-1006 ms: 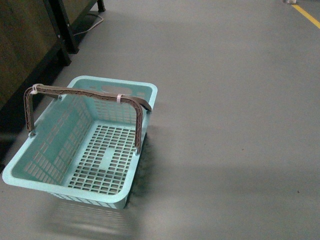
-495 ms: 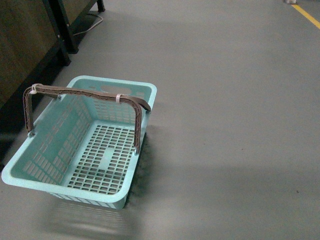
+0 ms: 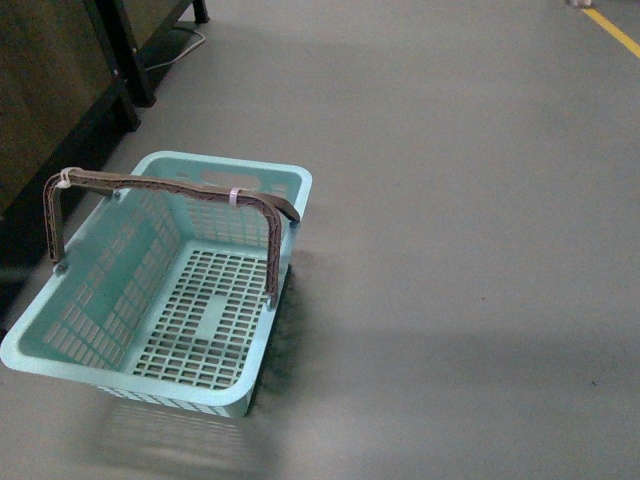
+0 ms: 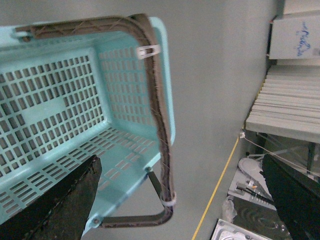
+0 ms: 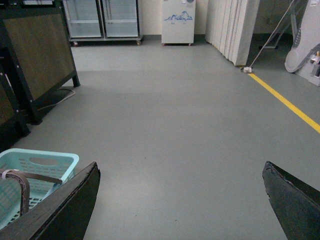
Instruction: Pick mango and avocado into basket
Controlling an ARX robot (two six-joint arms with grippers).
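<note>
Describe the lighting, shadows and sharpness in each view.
Front view: even, dim light; the basket casts a soft shadow on the floor to its right. Left wrist view: basket sharp, left hand's fingers near-black. Right wrist view: brighter, no glare, right hand's fingers also near-black.

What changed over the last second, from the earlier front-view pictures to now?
Barely anything. The basket sits a shade further left in the front view, and a floor speck shifted likewise, so the camera may have moved rather than the basket. Nothing was gripped or released. The basket remains empty, its handle upright; no fruit is in view.
</note>
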